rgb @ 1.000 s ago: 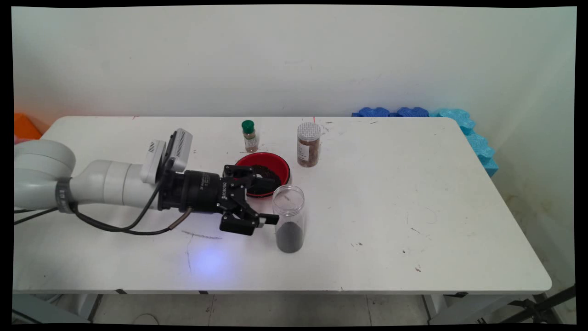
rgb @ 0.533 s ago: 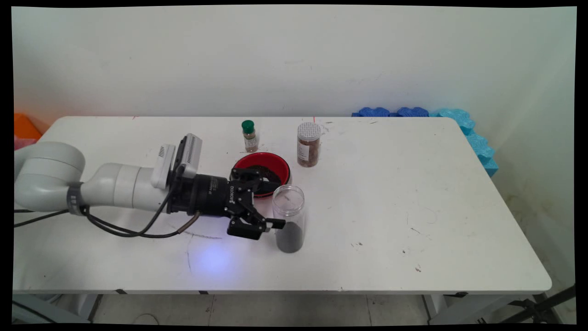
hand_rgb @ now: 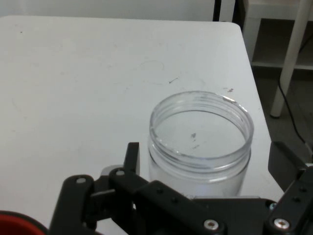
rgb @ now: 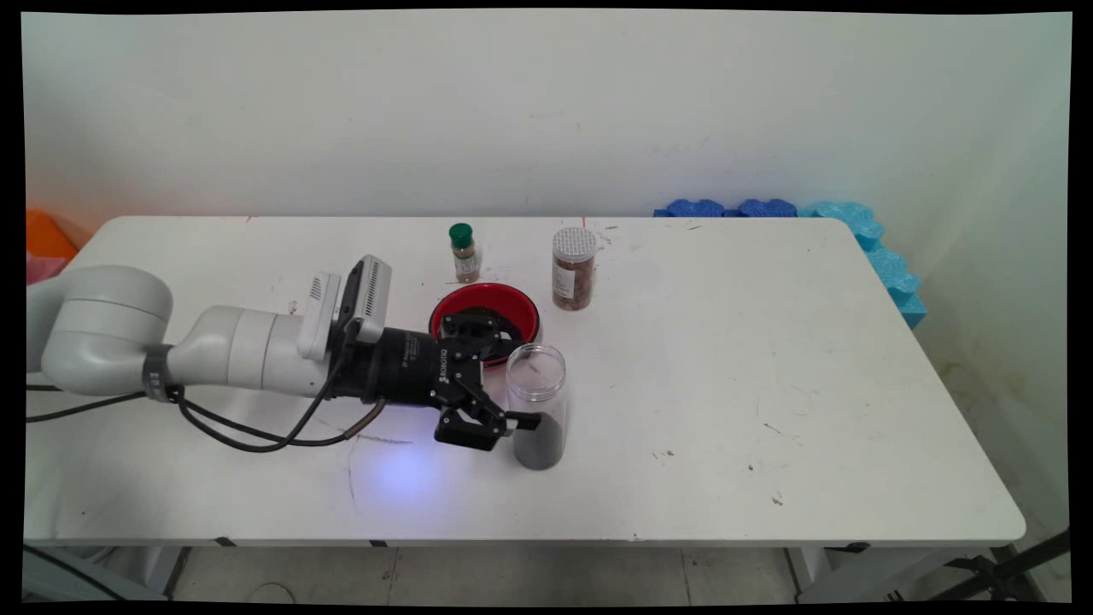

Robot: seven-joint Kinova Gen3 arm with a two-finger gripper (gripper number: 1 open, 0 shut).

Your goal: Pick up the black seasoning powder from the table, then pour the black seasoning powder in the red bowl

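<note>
A clear lidless jar [rgb: 537, 406] with dark grains in its lower part stands upright on the white table [rgb: 726, 359]. My gripper [rgb: 518, 382] is open and lies level, pointing right, with the jar's left side between its fingers. The near fingertip [rgb: 528, 420] is at the jar's dark lower part. In the hand view the jar [hand_rgb: 200, 142] stands between my two fingers [hand_rgb: 131, 155], and my gripper [hand_rgb: 208, 160] does not visibly press on it. A red bowl [rgb: 478, 291] holding dark grains sits just behind my gripper.
A small green-capped spice bottle [rgb: 463, 253] and a white-lidded jar of brown contents [rgb: 573, 267] stand behind the bowl. Blue foam pieces [rgb: 888, 265] line the table's far right corner. An orange thing [rgb: 43, 237] sits past the left edge. The red bowl's rim [hand_rgb: 14, 226] shows at the hand view's bottom left.
My arm has moved right and slightly down toward the clear jar, bringing the open fingers from beside the jar to either side of it. The jar has not moved.
</note>
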